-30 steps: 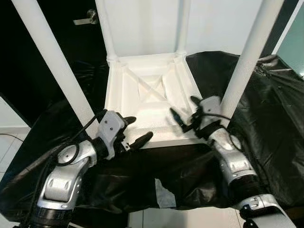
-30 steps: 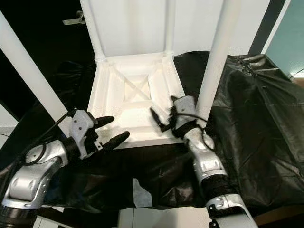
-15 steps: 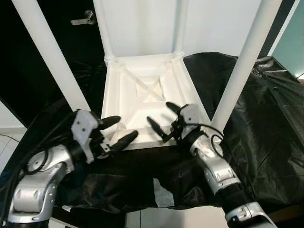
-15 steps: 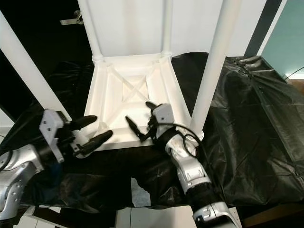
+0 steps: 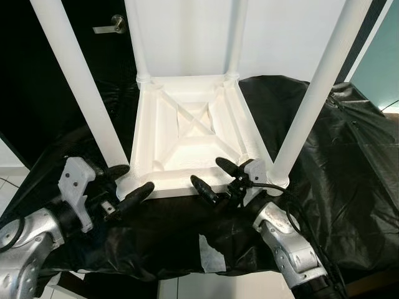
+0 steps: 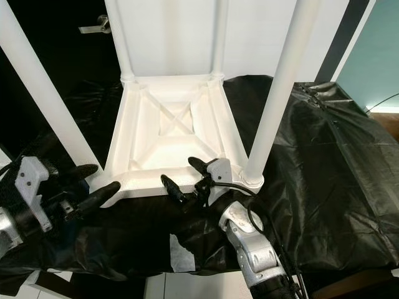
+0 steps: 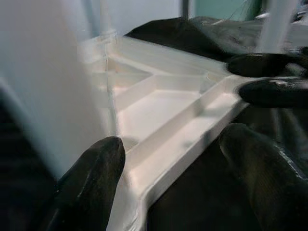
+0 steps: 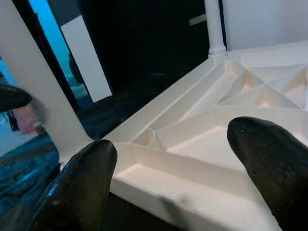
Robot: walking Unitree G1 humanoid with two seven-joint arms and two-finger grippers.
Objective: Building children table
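Note:
A white children's table point(image 5: 201, 147) lies upside down on black plastic sheeting, its ribbed underside facing up. Its near-left leg point(image 5: 80, 87), near-right leg point(image 5: 313, 93) and two far legs stand upward. My left gripper point(image 5: 129, 180) is open just off the near-left corner, by the foot of that leg. My right gripper point(image 5: 215, 177) is open at the table's near rim, left of the near-right leg, holding nothing. In the left wrist view the corner's rim point(image 7: 183, 144) lies between the fingers point(image 7: 91, 178). In the right wrist view the rim point(image 8: 192, 168) lies between the fingers point(image 8: 82, 187).
Black plastic sheeting point(image 5: 349, 162) covers the surface under the table and bunches up at the right. A dark door with a lever handle point(image 5: 111, 25) stands at the back left. A pale piece of tape shows on the sheeting near the front edge.
The right gripper has left the near-right leg and drawn back leftward to the near rim. The left gripper has pulled back and out toward the near-left corner. Both stay open; the camera shifted.

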